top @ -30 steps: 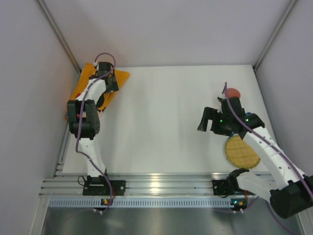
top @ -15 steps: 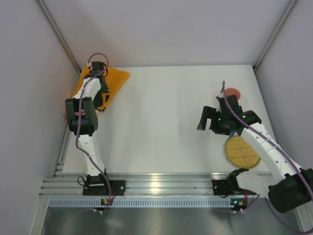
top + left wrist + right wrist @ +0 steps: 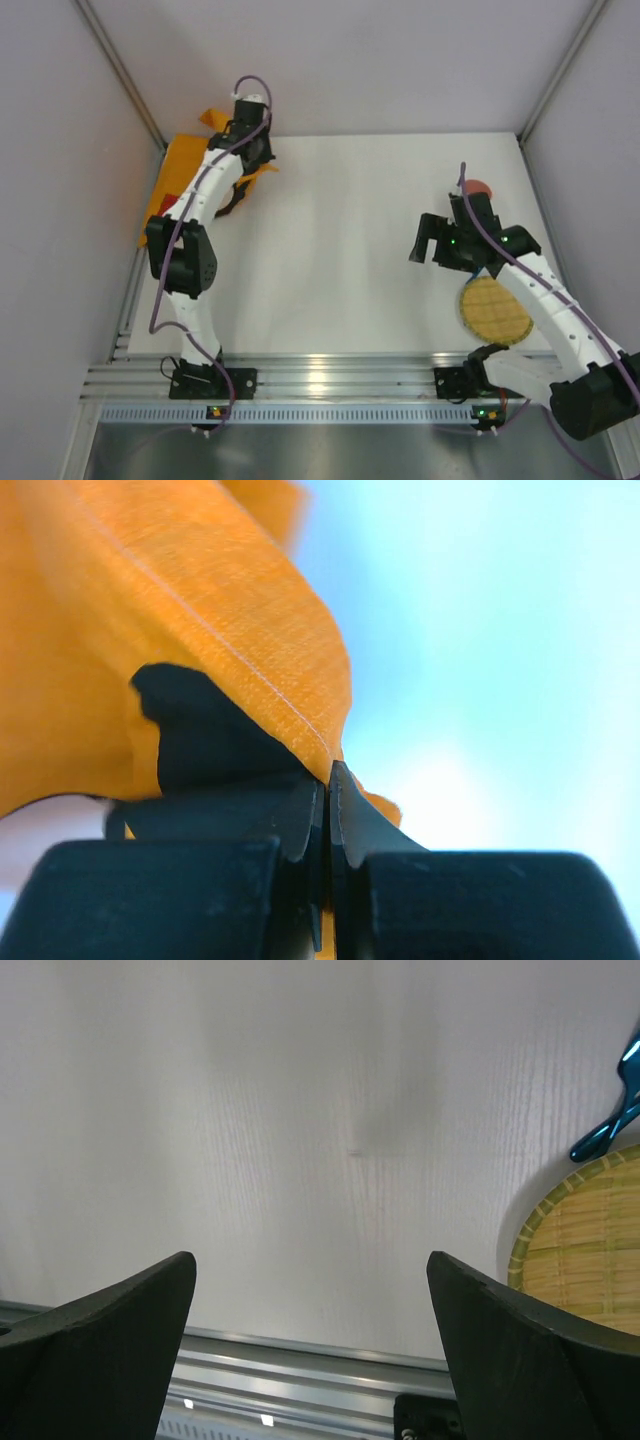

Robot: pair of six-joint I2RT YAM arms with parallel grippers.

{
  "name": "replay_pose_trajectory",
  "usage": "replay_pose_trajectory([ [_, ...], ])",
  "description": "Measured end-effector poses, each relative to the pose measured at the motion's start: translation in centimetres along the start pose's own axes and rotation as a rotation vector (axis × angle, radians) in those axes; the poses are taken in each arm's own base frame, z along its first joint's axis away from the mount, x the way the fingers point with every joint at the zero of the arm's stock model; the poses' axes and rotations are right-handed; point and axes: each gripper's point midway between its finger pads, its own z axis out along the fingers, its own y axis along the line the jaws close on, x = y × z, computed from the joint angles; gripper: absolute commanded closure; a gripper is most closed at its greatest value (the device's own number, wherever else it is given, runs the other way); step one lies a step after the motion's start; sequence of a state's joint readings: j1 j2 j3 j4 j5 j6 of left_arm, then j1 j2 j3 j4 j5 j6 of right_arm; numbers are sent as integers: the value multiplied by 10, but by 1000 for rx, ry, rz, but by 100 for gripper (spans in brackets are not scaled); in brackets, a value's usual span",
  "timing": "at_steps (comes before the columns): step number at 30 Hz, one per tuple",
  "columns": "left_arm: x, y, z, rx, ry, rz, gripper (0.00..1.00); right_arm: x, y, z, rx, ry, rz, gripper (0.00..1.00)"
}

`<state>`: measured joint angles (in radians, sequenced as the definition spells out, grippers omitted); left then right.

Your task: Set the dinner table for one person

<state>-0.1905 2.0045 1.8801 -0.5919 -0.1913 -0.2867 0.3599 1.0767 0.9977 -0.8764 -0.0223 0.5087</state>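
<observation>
Enclosed by plain pale grey walls point(image 3: 350, 60); aluminium posts point(image 3: 120, 72) seen at far corners; light reflected off brushed metal sheet point(image 3: 330, 455) in front.

Orange placemat point(image 3: 175, 170) partly under left arm, bamboo plate point(image 3: 585, 1240) cropped at edge, red object point(image 3: 480, 186) mostly hidden

Placemat point(image 3: 183, 168) lies on the tabletop point(image 3: 340, 240) at its far left corner. Its right edge is raised off the surface and pinched in the left pincer point(image 3: 328, 780). Woven round tray point(image 3: 485, 310) lies flat at near right, partly under the right arm. A utensil point(image 3: 612, 1125) sits just behind the tray's rim. Right pincer point(image 3: 430, 242) hangs left of and behind the tray. A small round item point(image 3: 481, 187) lies behind that arm's wrist. The rail point(image 3: 330, 380) runs along the near edge.
</observation>
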Motion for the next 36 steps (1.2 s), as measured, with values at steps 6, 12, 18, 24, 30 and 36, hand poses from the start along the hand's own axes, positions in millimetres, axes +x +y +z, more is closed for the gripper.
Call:
replay_pose_trajectory([
  [6,48,-172,-75,320,4,140,2,-4,-15,-19,70,-60,1,0],
  [12,138,-239,-102,477,206,117,2,0,-32,-31,138,-84,-2,0],
  [18,143,-242,-107,464,233,45,2,4,-43,-35,189,-81,-9,0],
  [24,82,-163,-82,309,133,-81,2,6,-44,-35,193,-70,-15,0],
  [30,91,9,-29,-52,165,-266,1,10,-45,-35,192,-49,-19,0],
  [36,110,78,-7,-224,218,-304,2,14,-42,-34,177,-32,-2,0],
])
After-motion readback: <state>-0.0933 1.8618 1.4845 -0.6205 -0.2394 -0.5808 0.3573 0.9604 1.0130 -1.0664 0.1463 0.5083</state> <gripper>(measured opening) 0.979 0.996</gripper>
